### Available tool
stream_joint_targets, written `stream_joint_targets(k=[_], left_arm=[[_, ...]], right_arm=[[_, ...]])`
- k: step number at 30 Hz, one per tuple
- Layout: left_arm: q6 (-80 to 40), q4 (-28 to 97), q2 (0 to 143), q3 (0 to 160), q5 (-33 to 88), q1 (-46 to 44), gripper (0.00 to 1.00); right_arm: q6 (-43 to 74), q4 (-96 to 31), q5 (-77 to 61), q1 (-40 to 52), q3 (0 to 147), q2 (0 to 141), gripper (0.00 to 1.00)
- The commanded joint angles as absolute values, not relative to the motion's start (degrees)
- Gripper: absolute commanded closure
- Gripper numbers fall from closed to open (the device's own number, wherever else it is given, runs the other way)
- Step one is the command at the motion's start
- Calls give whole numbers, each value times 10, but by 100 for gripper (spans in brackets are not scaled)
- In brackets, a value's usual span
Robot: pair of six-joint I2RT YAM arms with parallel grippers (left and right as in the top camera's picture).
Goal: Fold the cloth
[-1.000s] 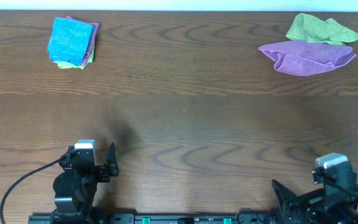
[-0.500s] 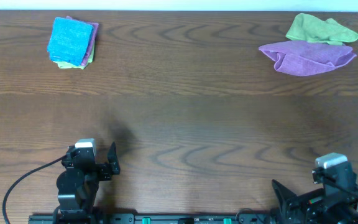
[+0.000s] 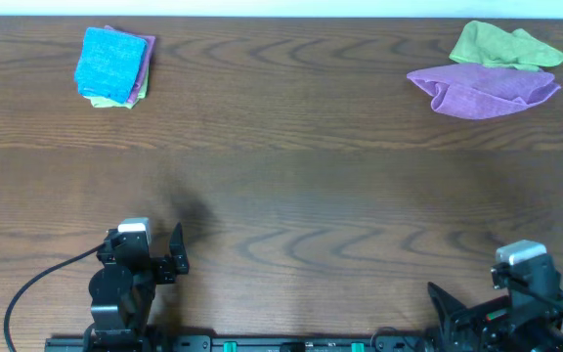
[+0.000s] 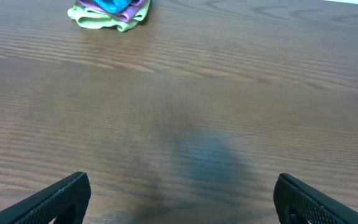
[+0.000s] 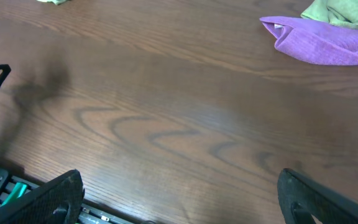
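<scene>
Both arms sit at the near edge of the table (image 3: 291, 186). The left gripper (image 4: 182, 183) has its jaws spread wide, with dark fingertips (image 4: 67, 193) at either side of the left wrist view and only bare wood between them; it holds nothing. The right gripper (image 5: 179, 183) is equally wide open and empty. Neither gripper is near any fabric. Outward from the left gripper, at the far left corner, the cloth (image 3: 111, 64) lies as a compact sky-blue rectangle with even edges. It rests on top of a small stack, with a purple layer (image 3: 147, 59) showing along its right side and a lime-green layer (image 3: 101, 100) showing at its near edge. Its white tag cannot be made out in any view. At the far right corner, well apart from the stack, a loose purple cloth (image 3: 482, 88) lies rumpled and roughly doubled over, touching a crumpled lime-green cloth (image 3: 504, 44) behind it. Judged from its compact outline and its place on the stack, the cloth appears already folded and put away, so the task looks finished or very nearly so. As the arms stand clear of everything, no folding step appears to remain, unless the two rumpled pieces on the right are meant to follow.
</scene>
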State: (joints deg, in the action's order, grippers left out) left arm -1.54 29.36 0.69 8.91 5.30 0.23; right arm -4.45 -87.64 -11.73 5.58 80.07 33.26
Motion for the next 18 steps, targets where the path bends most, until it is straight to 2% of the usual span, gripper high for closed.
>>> stream_joint_targets(k=[1, 6, 10, 18], left_arm=[[-21, 291, 3, 81, 44, 4, 4], [-21, 291, 3, 81, 44, 4, 5], [-21, 291, 3, 81, 44, 4, 5], [-21, 291, 3, 81, 44, 4, 5]], right_arm=[[-48, -877, -115, 60, 801, 333, 1], [-48, -877, -115, 60, 801, 333, 1], [-92, -823, -83, 50, 788, 319, 1], [-102, -585, -90, 27, 505, 144, 1]])
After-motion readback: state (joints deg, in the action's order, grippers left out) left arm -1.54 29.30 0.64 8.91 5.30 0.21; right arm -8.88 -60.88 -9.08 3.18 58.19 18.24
